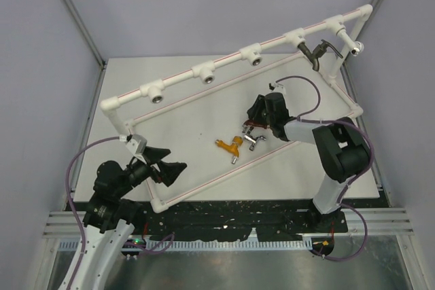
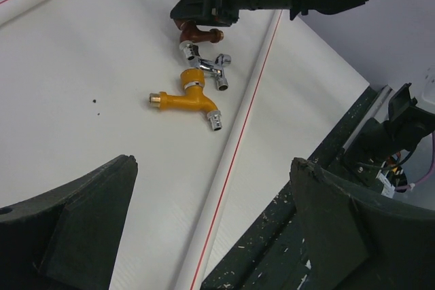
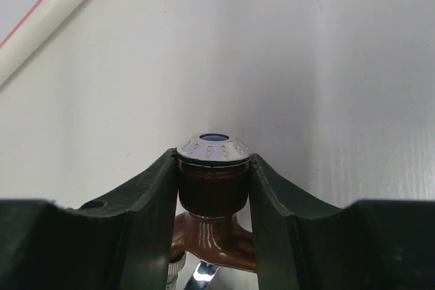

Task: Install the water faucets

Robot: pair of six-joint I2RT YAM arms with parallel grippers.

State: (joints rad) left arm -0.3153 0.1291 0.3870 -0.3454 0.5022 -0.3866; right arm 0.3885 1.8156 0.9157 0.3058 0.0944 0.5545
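Observation:
Three water faucets lie together mid-table. The orange faucet (image 1: 230, 145) (image 2: 187, 100) is nearest the front pipe, with the silver faucet (image 1: 255, 140) (image 2: 209, 66) beside it. My right gripper (image 1: 255, 119) (image 3: 213, 168) is down on the red-brown faucet (image 2: 197, 33) (image 3: 213, 185), both fingers pressed against the sides of its silver-capped end. A dark grey faucet (image 1: 317, 53) hangs from a socket on the white pipe frame's (image 1: 224, 60) raised bar, far right. My left gripper (image 1: 168, 168) (image 2: 214, 195) hovers open over the frame's front pipe (image 2: 231, 168), holding nothing.
Three T-shaped sockets (image 1: 206, 75) stand along the raised bar left of the dark grey faucet, plus one at the far-right corner (image 1: 356, 48). The frame's low pipes ring the faucets on the white table (image 1: 170, 127). A purple cable (image 1: 306, 83) loops behind the right arm.

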